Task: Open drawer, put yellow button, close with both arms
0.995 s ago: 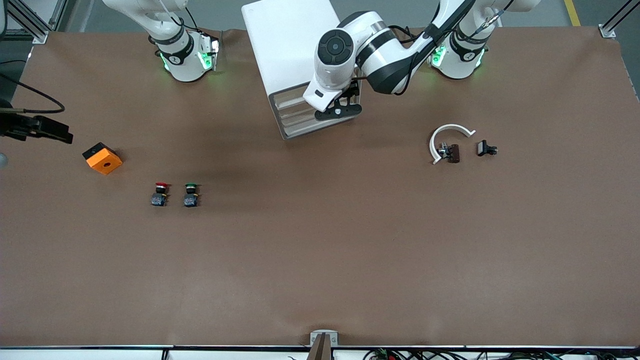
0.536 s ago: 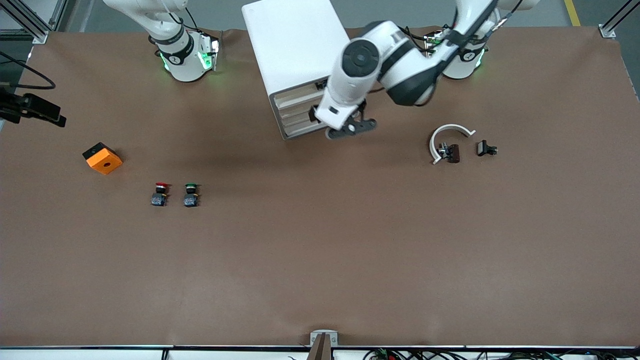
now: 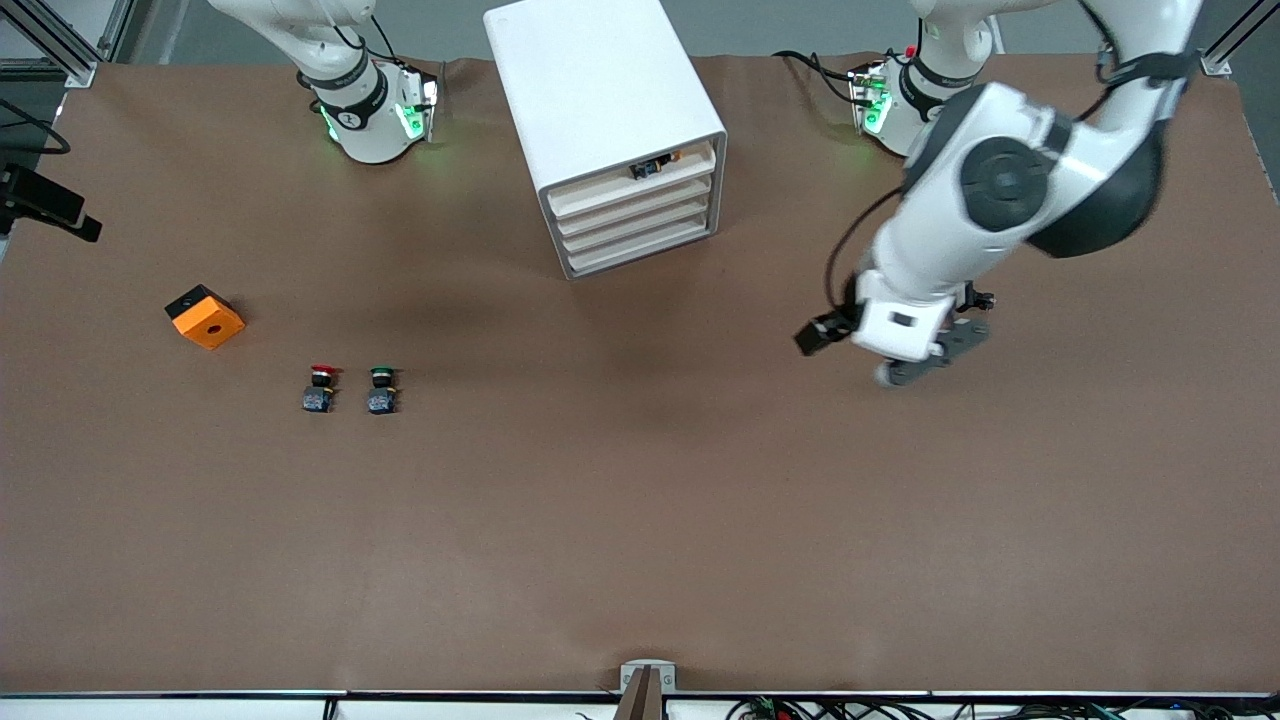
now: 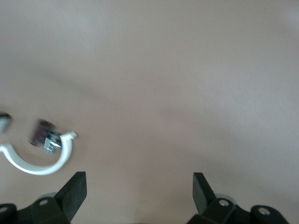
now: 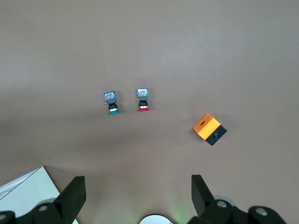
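Spread and empty, the right gripper [image 5: 135,198] is held high over the table's right-arm end. Toward the middle, the yellow button [image 3: 655,166] is seen in the drawer [image 3: 632,186], which is slightly open. Over the white clamp [image 4: 39,161], the left gripper [image 4: 139,196] is likewise held spread.

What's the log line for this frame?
drawer: holds yellow button | left pincer: open, empty, over table near white ring | right pincer: open, empty, waiting

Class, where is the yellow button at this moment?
In the front view, the yellow button lies in the top drawer of the white cabinet, toward the left arm's end of that drawer.
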You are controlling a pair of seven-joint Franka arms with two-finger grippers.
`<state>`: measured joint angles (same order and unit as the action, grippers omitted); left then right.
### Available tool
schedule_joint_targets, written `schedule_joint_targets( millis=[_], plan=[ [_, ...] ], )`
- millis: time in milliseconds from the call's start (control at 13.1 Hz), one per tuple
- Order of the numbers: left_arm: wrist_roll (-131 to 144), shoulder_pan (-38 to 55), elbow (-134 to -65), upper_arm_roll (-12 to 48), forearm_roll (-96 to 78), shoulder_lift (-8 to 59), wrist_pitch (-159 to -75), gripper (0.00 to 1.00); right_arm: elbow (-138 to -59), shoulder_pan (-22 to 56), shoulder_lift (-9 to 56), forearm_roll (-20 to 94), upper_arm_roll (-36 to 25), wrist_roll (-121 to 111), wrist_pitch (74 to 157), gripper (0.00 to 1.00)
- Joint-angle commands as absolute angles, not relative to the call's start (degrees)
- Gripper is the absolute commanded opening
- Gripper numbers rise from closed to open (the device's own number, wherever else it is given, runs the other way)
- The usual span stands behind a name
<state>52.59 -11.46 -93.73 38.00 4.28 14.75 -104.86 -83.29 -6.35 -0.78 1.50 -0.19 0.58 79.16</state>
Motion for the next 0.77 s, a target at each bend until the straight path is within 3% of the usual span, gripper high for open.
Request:
schedule_joint_targets(
  millis=[0, 459, 689],
  plan=[
    [45.2, -16.15, -89.13, 38.5, 5.27, 13.01, -98.54, 1.0, -85.43, -4.84, -2.9, 1.49, -1.23, 0.17, 80.59, 1.0],
    [28.51, -27.75, -89.56, 38.5, 5.54, 7.04, -93.43, 1.0, -95.35, -3.52, -10.01, 1.49, -1.58, 0.35, 86.3, 1.0],
    [21.72, -30.14, -89.47, 38.41, 5.45, 4.31, -90.8, 1.0, -95.54, -3.17, -10.28, 1.49, -1.58, 0.44, 86.13, 1.0]
  ],
)
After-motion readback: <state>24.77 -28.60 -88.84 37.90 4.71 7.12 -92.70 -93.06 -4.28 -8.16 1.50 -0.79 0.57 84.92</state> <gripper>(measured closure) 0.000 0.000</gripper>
